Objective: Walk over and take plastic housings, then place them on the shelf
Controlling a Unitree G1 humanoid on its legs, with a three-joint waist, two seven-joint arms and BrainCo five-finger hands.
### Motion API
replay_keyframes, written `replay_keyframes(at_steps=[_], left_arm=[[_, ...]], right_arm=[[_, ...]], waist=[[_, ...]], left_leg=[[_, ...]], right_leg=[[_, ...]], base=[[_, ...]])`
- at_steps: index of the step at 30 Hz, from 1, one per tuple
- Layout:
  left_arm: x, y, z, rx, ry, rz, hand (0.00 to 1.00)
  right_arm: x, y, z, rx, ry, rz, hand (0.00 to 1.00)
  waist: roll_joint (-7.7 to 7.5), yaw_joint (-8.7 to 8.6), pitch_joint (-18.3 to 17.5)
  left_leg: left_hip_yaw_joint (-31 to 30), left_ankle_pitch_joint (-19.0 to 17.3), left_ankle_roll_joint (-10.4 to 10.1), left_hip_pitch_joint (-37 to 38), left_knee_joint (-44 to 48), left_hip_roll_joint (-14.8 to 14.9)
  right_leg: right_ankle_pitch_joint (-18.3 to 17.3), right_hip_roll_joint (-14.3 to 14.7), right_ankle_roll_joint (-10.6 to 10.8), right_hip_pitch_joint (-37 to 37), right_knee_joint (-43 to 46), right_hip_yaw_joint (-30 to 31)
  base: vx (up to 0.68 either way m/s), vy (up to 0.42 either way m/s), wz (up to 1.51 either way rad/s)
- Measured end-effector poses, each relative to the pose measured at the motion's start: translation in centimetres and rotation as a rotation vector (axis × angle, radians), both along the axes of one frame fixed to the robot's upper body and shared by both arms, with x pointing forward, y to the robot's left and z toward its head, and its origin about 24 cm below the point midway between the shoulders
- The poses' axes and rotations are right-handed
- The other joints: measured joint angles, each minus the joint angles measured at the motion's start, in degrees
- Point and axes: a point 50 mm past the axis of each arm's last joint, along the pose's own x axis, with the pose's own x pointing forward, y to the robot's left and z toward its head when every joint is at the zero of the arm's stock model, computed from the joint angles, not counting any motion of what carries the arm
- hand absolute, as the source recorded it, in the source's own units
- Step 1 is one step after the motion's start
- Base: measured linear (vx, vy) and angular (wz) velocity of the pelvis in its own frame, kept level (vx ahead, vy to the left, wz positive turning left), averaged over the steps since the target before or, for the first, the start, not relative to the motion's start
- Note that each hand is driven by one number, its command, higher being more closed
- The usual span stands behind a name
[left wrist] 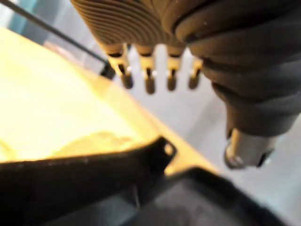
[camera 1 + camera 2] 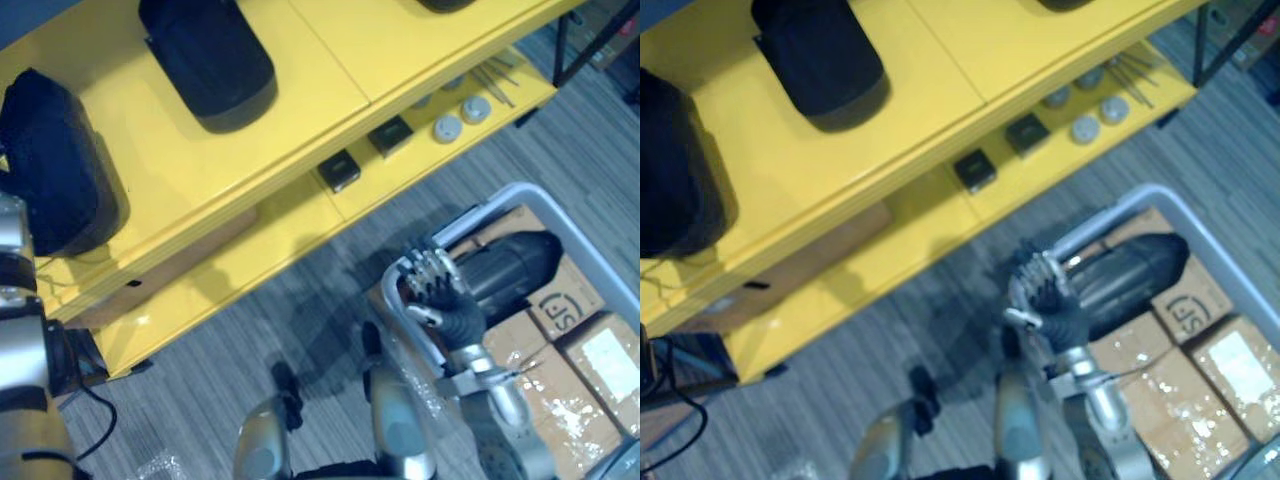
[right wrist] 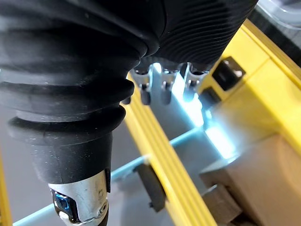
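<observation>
Silver fingers of the right hand point(image 2: 440, 285) hang loose, holding nothing, by the near corner of the bin point(image 2: 575, 240). Just beyond, in the bin, lies a black housing point(image 2: 510, 265). It is probably a light, stiff, smooth shell, best grasped across its narrow width. Left hand point(image 1: 149, 82) is straight-fingered above a second housing point(image 1: 70, 188) on the yellow shelf point(image 2: 300, 100).

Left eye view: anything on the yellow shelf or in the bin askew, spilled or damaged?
Nothing stands out. Black housings lie atop the yellow shelf, the left hand above one; small parts sit on the lower board; a dark housing rests on cardboard boxes in the grey bin, by the right hand.
</observation>
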Motion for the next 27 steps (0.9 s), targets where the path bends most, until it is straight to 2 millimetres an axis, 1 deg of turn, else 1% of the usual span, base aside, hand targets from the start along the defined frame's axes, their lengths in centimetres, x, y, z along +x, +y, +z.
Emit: replay_keyframes(at_steps=[1, 4, 5, 6, 8, 9, 11, 12, 13, 14, 15, 16, 17, 18, 19, 20, 22, 23, 24, 25, 26, 27], left_arm=[[0.0, 0.0, 0.2, 0.001, -0.017, 0.001, 0.0], [0.2, -0.6, 2.1, 0.049, -0.131, -0.009, 0.0], [0.2, -0.9, 2.8, 0.061, -0.191, -0.031, 0.0], [0.3, -1.0, 3.0, 0.066, -0.213, -0.037, 0.0], [0.2, -1.4, 3.6, 0.105, -0.281, -0.066, 0.0], [0.2, -1.6, 3.7, 0.119, -0.3, -0.077, 0.0], [-0.2, -2.8, 2.9, 0.179, -0.396, -0.16, 0.0], [-0.4, -3.2, 2.4, 0.18, -0.43, -0.181, 0.0], [-1.0, -3.8, 0.8, 0.151, -0.493, -0.216, 0.0], [-1.8, -4.2, -1.1, 0.119, -0.535, -0.234, 0.0], [-2.3, -4.3, -2.3, 0.093, -0.551, -0.235, 0.0], [-3.1, -4.5, -3.8, 0.066, -0.563, -0.236, 0.0], [-4.6, -4.7, -6.3, 0.033, -0.567, -0.224, 0.0], [-5.3, -4.7, -7.2, 0.021, -0.563, -0.215, 0.0], [-6.4, -4.7, -8.5, 0.002, -0.551, -0.201, 0.0], [-8.2, -4.7, -10.5, -0.024, -0.518, -0.186, 0.0], [-9.9, -4.9, -12.6, -0.059, -0.473, -0.177, 0.0], [-11.4, -5.1, -14.6, -0.101, -0.398, -0.189, 0.0], [-12.4, -5.1, -15.9, -0.13, -0.344, -0.186, 0.0], [-13.0, -5.1, -16.8, -0.152, -0.298, -0.181, 0.0], [-14.7, -5.0, -19.2, -0.191, -0.173, -0.172, 0.0], [-15.3, -5.1, -20.1, -0.205, -0.122, -0.166, 0.0]], right_arm=[[-0.1, 0.0, 0.0, 0.001, 0.0, -0.004, 0.0], [-0.4, 0.0, 0.0, -0.006, -0.026, -0.03, 0.0], [-0.6, 0.0, -0.1, -0.004, -0.031, -0.042, 0.0], [-0.6, 0.0, -0.1, -0.004, -0.037, -0.046, 0.0], [-0.8, -0.9, 0.3, -0.006, -0.082, -0.097, 0.0], [-0.8, -1.2, 0.6, -0.016, -0.105, -0.115, 0.0], [-0.9, -2.3, 1.6, -0.041, -0.199, -0.189, 0.0], [-0.8, -2.5, 1.9, -0.051, -0.229, -0.206, 0.0], [-0.6, -2.8, 2.7, -0.058, -0.285, -0.235, 0.0], [-0.2, -2.8, 3.6, -0.067, -0.341, -0.251, 0.0], [0.0, -2.8, 4.1, -0.069, -0.369, -0.255, 0.0], [0.4, -2.7, 4.7, -0.072, -0.407, -0.254, 0.0], [0.9, -2.7, 5.7, -0.084, -0.455, -0.263, 0.0], [1.2, -2.7, 6.1, -0.09, -0.472, -0.262, 0.0], [1.7, -2.6, 6.6, -0.098, -0.493, -0.247, 0.0], [2.7, -2.4, 7.1, -0.116, -0.501, -0.23, 0.0], [3.7, -2.3, 7.1, -0.129, -0.48, -0.219, 0.0], [4.6, -2.0, 6.9, -0.143, -0.438, -0.188, 0.0], [5.2, -1.7, 6.7, -0.146, -0.413, -0.163, 0.0], [5.6, -1.5, 6.6, -0.151, -0.396, -0.143, 0.0], [6.3, -0.6, 6.3, -0.175, -0.361, -0.085, 0.0], [6.4, -0.3, 6.1, -0.185, -0.349, -0.063, 0.0]], waist=[[-0.09, 0.01, -0.1], [-0.51, -0.06, -0.6], [-0.68, -0.07, -1.7], [-0.73, -0.06, -2.6], [-0.73, -0.12, -6.9], [-0.71, -0.1, -7.9], [-0.38, 0.06, -12.5], [-0.28, 0.18, -13.3], [0.07, 0.96, -15.0], [0.49, 2.16, -16.5], [0.67, 2.9, -17.1], [0.94, 3.73, -17.9], [1.02, 5.24, -19.0], [1.03, 6.01, -19.3], [0.9, 7.11, -19.8], [0.69, 8.84, -20.6], [0.44, 10.71, -21.7], [0.16, 12.31, -22.8], [-0.06, 13.23, -23.3], [-0.21, 13.73, -23.6], [-0.85, 14.7, -24.2], [-1.22, 14.93, -24.6]], left_leg=[[0.0, 0.0, 0.0, 0.3, -0.1, 0.0], [0.0, 0.0, 0.0, 2.6, -1.7, 0.0], [0.1, 0.0, -0.1, 3.5, -2.5, -0.1], [0.2, 0.1, -0.1, 3.9, -3.1, -0.1], [0.3, 0.5, -0.4, 5.5, -5.5, -0.3], [0.2, 0.8, -0.5, 6.3, -6.2, -0.4], [-0.4, 1.3, -0.8, 8.7, -8.6, -0.6], [-0.6, 1.5, -0.8, 9.4, -9.2, -0.6], [-0.8, 1.9, -0.9, 11.1, -10.5, -0.6], [-0.9, 2.0, -1.0, 12.2, -11.3, -0.7], [-1.0, 2.0, -1.0, 12.7, -11.6, -0.7], [-1.7, 2.1, -1.0, 13.0, -11.9, -0.7], [-4.0, 2.1, -1.0, 13.1, -12.0, -0.8], [-4.5, 2.1, -1.0, 13.1, -12.1, -0.8], [-5.8, 2.2, -1.1, 13.0, -12.1, -0.7], [-7.5, 2.4, -1.2, 12.9, -12.3, -0.8], [-9.4, 2.7, -1.2, 12.8, -12.6, -1.0], [-11.0, 2.9, -1.2, 12.8, -13.1, -1.3], [-11.8, 3.1, -1.0, 12.7, -13.2, -1.6], [-12.2, 3.3, -1.0, 12.7, -13.4, -2.0], [-13.0, 3.8, -0.7, 12.4, -14.3, -2.9], [-13.3, 3.8, -0.8, 12.1, -14.8, -3.3]], right_leg=[[0.0, 0.0, 0.0, 0.3, -0.1, 0.0], [0.1, 0.0, 0.1, 3.3, -2.0, -0.5], [0.2, 0.1, 0.2, 4.3, -2.9, -0.6], [0.3, 0.1, 0.3, 4.6, -3.5, -0.7], [0.9, 0.1, 0.4, 6.8, -6.6, -1.3], [1.0, 0.1, 0.5, 7.7, -7.4, -1.7], [1.2, 0.0, 0.6, 11.2, -10.4, -3.6], [1.2, 0.0, 0.6, 12.2, -10.9, -4.1], [1.2, 0.1, 0.6, 14.0, -11.7, -5.3], [1.2, 0.1, 0.6, 15.3, -12.3, -5.8], [1.2, 0.1, 0.6, 16.0, -12.7, -6.4], [1.2, 0.1, 0.6, 16.9, -13.2, -7.5], [1.2, -0.1, 0.6, 18.4, -14.0, -9.8], [1.2, -0.1, 0.6, 18.8, -14.1, -10.7], [1.2, -0.1, 0.6, 19.2, -14.2, -11.9], [1.1, -0.1, 0.5, 20.2, -14.2, -13.9], [1.1, -0.2, 0.5, 21.2, -14.3, -16.0], [0.9, -0.5, 0.4, 22.1, -14.4, -18.0], [0.8, -0.8, 0.3, 22.5, -14.4, -18.7], [0.5, -1.1, 0.3, 22.8, -14.4, -19.5], [-0.4, -1.9, 0.9, 23.0, -14.3, -20.7], [-1.0, -2.2, 1.3, 23.0, -14.3, -21.2]], base=[[0.0, 0.0, 0.0], [0.0, 0.0, 0.0], [0.0, 0.0, 0.0], [0.06, 0.012, 0.01], [0.12, 0.023, 0.04], [0.21, 0.036, 0.15], [0.21, 0.026, 0.25], [0.19, 0.012, 0.28], [0.16, 0.015, 0.27], [0.18, 0.018, 0.23], [0.08, 0.01, 0.25], [0.07, 0.003, 0.53], [0.06, -0.001, 0.63], [0.05, -0.005, 0.69], [0.01, -0.01, 0.64], [-0.01, -0.01, 0.63], [-0.02, -0.006, 0.66], [-0.04, 0.001, 0.67], [-0.05, 0.007, 0.56], [-0.09, 0.011, 0.4], [-0.09, 0.001, 0.35], [-0.09, -0.012, 0.36]])
